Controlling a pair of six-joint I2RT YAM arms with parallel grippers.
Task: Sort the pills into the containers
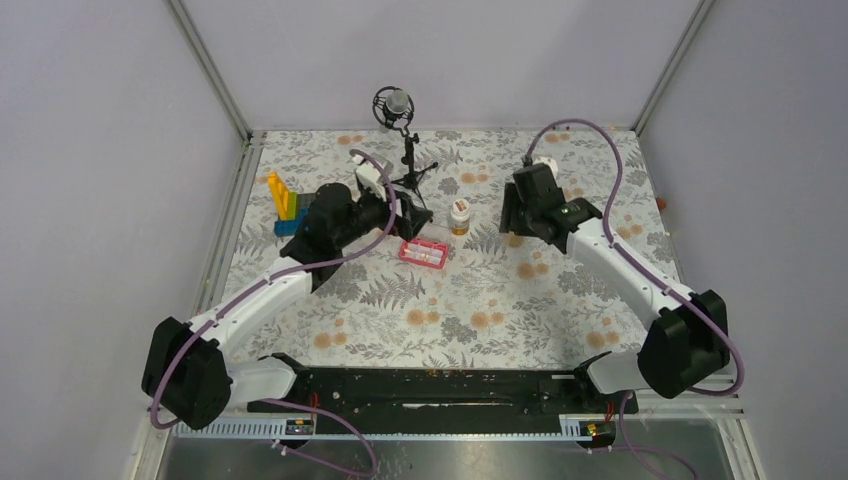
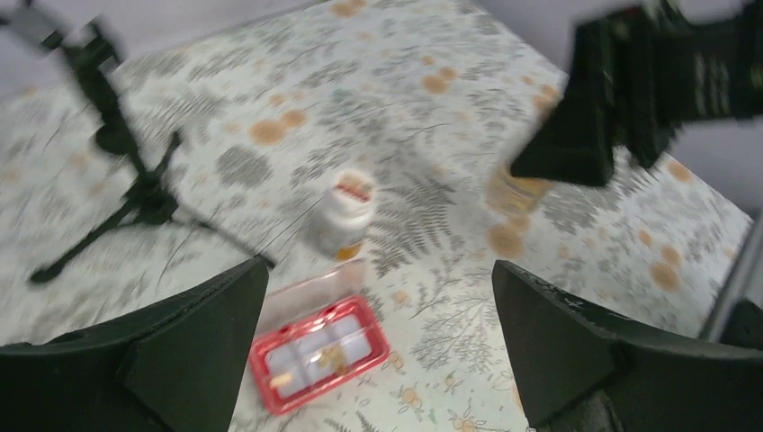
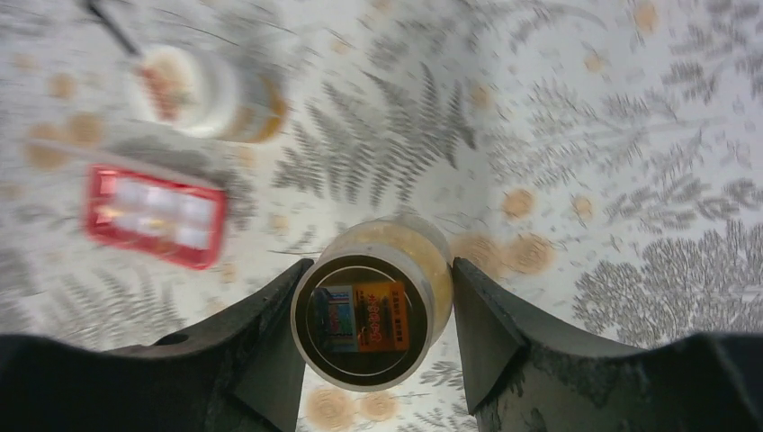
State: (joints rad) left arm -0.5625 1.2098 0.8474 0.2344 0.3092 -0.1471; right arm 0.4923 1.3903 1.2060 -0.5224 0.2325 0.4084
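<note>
Right gripper (image 3: 382, 270) is clenched on the clear bottle (image 3: 373, 310), one finger on each side. Probably gripped to carry or tip it. It is lifted off the desk (image 1: 480, 300).

Left gripper (image 2: 380, 279) is released, fingers wide, nothing between, hanging over the pink box (image 2: 261, 360). Looks ready to pick or steady something.

The white-capped bottle (image 2: 344, 216) stands upright just behind the box.

The pills (image 2: 335, 358) are orange bits inside the box compartments, at least two clumps. Too blurred for an exact count.

Counts: three containers (one box, two bottles), two grippers.
</note>
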